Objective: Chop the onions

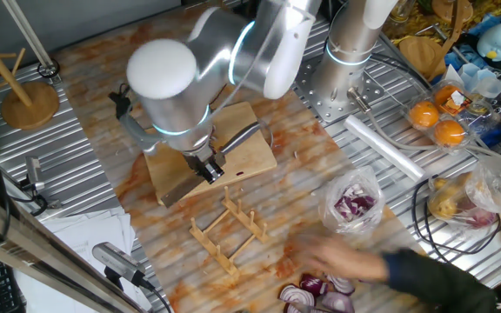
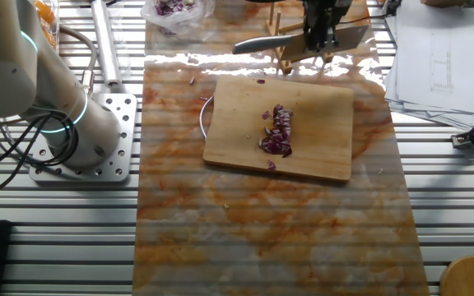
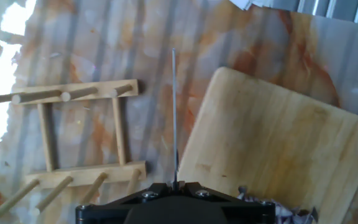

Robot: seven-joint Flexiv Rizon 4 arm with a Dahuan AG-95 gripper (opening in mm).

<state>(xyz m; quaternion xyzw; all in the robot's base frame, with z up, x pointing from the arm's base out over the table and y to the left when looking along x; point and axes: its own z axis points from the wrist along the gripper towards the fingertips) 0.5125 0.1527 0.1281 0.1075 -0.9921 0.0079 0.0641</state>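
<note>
In the other fixed view the wooden cutting board (image 2: 303,123) lies mid-worktop (image 2: 270,230) with the onions (image 2: 277,131), a heap of purple-white bits, near its centre. The end effector (image 2: 323,37) hovers past the board's far edge, pinching a knife (image 2: 295,41) whose blade lies level. The onions sit toward the camera from the blade. The wooden rack (image 3: 79,143) lies beside the board. The finger contact is hidden. In the hand view the blade shows only edge-on.

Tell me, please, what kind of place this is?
Probably a robot lab bench set up as a kitchen: a robot arm bolted to a ribbed metal table, a wooden cutting board with chopped onions, and cables around.
</note>
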